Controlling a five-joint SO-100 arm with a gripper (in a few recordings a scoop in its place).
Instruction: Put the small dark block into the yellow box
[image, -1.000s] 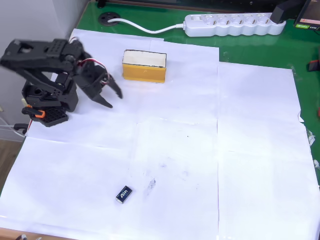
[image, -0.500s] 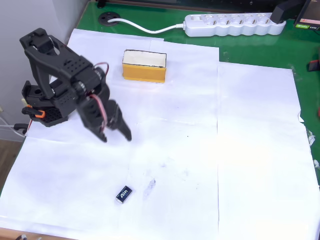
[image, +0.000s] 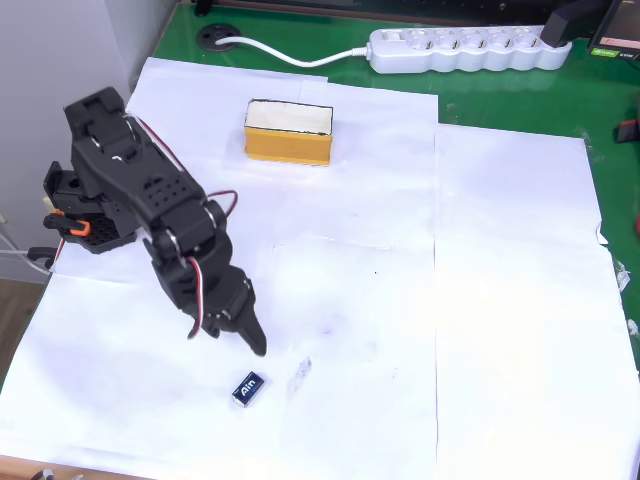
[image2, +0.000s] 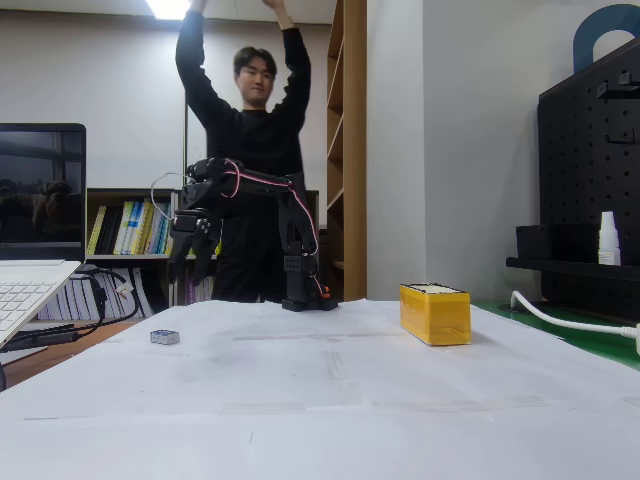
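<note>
The black two-finger end effector (image: 228, 335) is seen spread, empty, above the tiny black rectangular block (image: 247, 387); its lettering reads 'Ain'. The mustard-yellow rectangular box (image: 289, 131) sits well apart.

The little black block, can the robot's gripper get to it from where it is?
Probably yes. The gripper hangs open just above and beside the block, which lies alone on bare white paper. Nothing stands between them, and the yellow box sits far off.
</note>
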